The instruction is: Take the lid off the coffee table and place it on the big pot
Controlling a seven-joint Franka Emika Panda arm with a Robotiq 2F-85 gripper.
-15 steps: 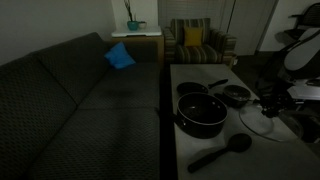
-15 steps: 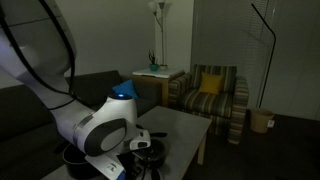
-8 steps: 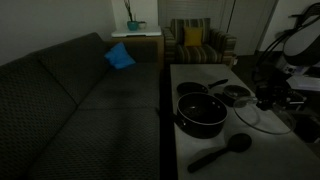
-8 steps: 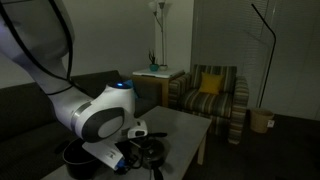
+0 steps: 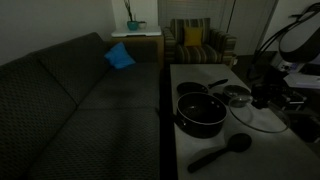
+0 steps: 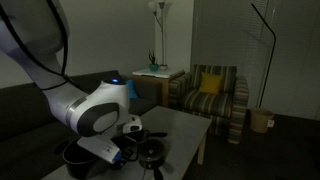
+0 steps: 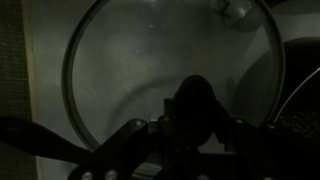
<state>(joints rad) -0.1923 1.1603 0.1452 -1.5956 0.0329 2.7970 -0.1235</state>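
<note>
Change noted: the arm has swung higher and the lid has moved with it. The lid is held above the table, just beside the big pot, on the side away from the sofa. Wrist view: the fingers flank the knob. They grip it. The tool's body cuts off the lid's lower edge there.
</note>
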